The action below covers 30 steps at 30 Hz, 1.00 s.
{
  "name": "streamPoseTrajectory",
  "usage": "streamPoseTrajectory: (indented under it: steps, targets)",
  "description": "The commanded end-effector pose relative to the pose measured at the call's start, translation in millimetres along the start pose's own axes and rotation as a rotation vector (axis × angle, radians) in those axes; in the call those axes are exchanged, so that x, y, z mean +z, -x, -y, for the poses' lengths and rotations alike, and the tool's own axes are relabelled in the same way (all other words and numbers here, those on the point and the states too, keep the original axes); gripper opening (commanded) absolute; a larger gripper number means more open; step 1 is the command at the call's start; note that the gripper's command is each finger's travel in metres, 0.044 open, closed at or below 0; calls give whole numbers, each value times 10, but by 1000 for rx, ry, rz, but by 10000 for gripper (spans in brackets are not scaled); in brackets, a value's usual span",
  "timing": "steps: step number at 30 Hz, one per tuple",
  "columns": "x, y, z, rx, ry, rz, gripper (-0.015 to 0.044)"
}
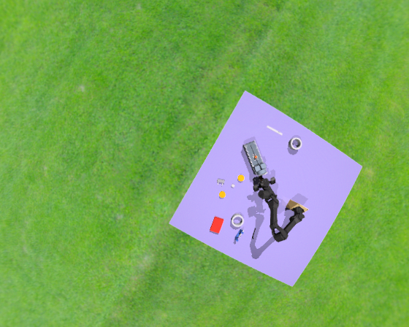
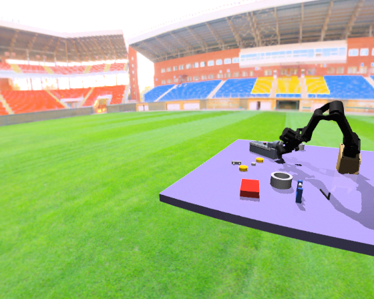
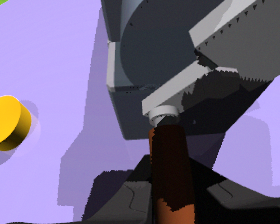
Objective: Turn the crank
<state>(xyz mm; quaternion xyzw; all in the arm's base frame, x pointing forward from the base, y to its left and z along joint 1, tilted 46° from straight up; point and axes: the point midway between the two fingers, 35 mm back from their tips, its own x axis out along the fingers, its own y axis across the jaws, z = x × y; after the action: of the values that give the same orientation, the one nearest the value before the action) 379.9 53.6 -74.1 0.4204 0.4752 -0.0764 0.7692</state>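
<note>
The grey machine (image 1: 251, 149) (image 2: 260, 149) stands on the purple table, its crank end toward the arm. Its red pointer (image 1: 255, 157) (image 2: 264, 143) shows small on top, around mid-length; the brass zero marks are too small to make out, so its level against them cannot be told. In the wrist view the pale crank arm (image 3: 173, 89) slants down to a white collar and the brown handle (image 3: 170, 155). My gripper (image 1: 260, 178) (image 2: 280, 155) (image 3: 161, 160) is shut on the handle, a black finger on each side. The handle is partly in shadow and its lower end is cut off.
Two yellow discs (image 1: 241, 178) (image 1: 222, 194), a small grey part (image 1: 220, 181) and a red block (image 1: 217, 225) lie on the machine's near-left side. One grey ring (image 1: 232, 220) stands near a blue item (image 1: 239, 236); another ring (image 1: 291, 144) and a white strip (image 1: 274, 130) are beyond the machine.
</note>
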Motion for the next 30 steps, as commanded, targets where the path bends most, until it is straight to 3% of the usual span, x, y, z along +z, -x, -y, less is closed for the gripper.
streamPoseTrajectory:
  steps: [1,15,30]
  targets:
    - [0,0,0,0,0,0,79]
    - [0,0,0,0,0,0,440]
    - [536,464,-9,-5,1,2,440]
